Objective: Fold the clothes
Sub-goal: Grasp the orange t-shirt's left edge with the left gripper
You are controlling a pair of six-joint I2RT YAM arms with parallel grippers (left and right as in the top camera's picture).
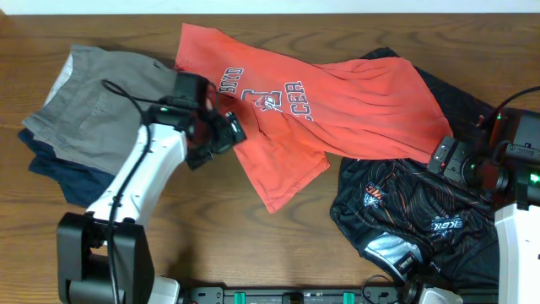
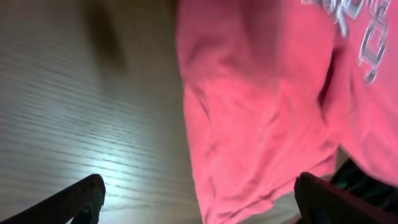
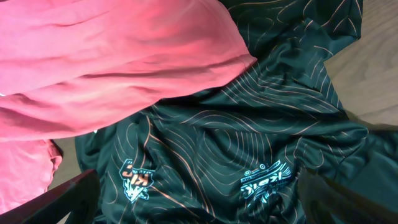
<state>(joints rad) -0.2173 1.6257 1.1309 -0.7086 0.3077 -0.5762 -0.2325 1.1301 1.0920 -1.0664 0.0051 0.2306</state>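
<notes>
The coral-red T-shirt (image 1: 337, 97) lies spread and rumpled across the table's middle and back, lettering up, one sleeve pointing to the front (image 1: 283, 173). Its right part lies over the black patterned garment. My left gripper (image 1: 226, 131) is open, hovering at the shirt's left edge; the left wrist view shows the shirt's hem (image 2: 261, 124) between and beyond the spread fingers (image 2: 199, 202). My right gripper (image 1: 447, 156) is open at the shirt's right edge, above the black garment; in the right wrist view the red cloth (image 3: 112, 62) lies beyond the fingers (image 3: 205, 199).
A black patterned garment (image 1: 413, 215) lies at the right, also filling the right wrist view (image 3: 249, 143). A folded grey garment (image 1: 97, 105) sits on a folded navy one (image 1: 59, 173) at the left. Bare wood table (image 1: 211, 228) shows in front.
</notes>
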